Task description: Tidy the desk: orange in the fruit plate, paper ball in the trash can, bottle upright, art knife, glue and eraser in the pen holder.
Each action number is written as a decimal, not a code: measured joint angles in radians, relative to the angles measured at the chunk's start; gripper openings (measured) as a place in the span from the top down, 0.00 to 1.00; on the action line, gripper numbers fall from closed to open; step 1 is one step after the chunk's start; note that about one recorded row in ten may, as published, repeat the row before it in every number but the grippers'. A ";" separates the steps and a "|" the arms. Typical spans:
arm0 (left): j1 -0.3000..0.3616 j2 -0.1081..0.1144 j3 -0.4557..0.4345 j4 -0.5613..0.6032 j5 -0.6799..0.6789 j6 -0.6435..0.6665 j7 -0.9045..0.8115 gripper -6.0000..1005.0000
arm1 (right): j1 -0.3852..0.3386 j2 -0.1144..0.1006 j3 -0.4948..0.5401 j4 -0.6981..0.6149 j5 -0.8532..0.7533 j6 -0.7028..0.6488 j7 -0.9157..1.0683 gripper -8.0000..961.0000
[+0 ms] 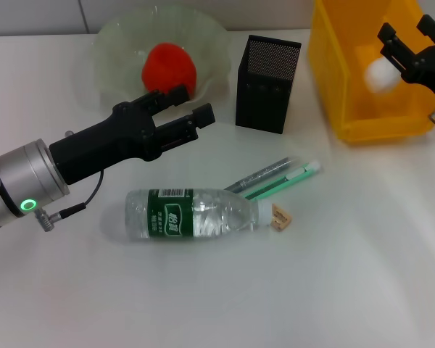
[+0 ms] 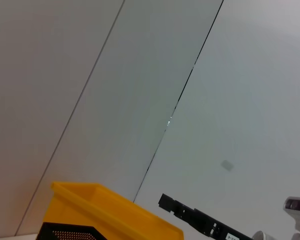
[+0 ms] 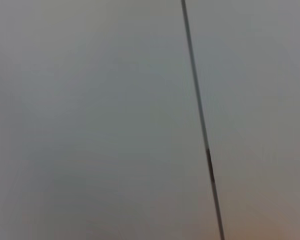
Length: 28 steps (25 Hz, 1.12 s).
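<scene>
Into the yellow plastic bin (image 1: 362, 127) falls a crumpled paper ball (image 1: 381, 75), both hands spread apart.

An office-like desk: white tabletop (image 1: 333, 290), mesh pen holder (image 1: 267, 83), plain panelled wall (image 2: 140, 100) behind.

my right tool (image 1: 412, 43): arm cut off by head view's right edge | trash can (image 1: 348, 109): top cropped | orange (image 1: 170, 69): lower part hidden behind my left tool (image 1: 185, 109) | art knife (image 1: 264, 172): near end hidden behind bottle (image 1: 192, 214)
</scene>
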 joint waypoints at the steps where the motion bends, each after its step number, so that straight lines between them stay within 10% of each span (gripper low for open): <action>1: -0.001 0.000 0.000 0.000 0.000 -0.001 0.003 0.21 | -0.003 0.000 -0.007 -0.002 0.001 -0.002 0.009 0.22; 13: -0.001 0.004 0.000 0.009 0.025 0.004 0.010 0.22 | -0.092 -0.011 -0.091 -0.170 -0.061 -0.376 0.372 0.21; 21: -0.007 0.006 0.000 0.095 0.179 0.019 0.013 0.22 | -0.123 -0.104 -0.360 -0.345 -0.291 -0.533 0.673 0.21; 28: -0.039 0.007 0.000 0.153 0.256 0.032 0.006 0.22 | -0.132 -0.101 -0.372 -0.433 -0.528 -0.551 0.673 0.21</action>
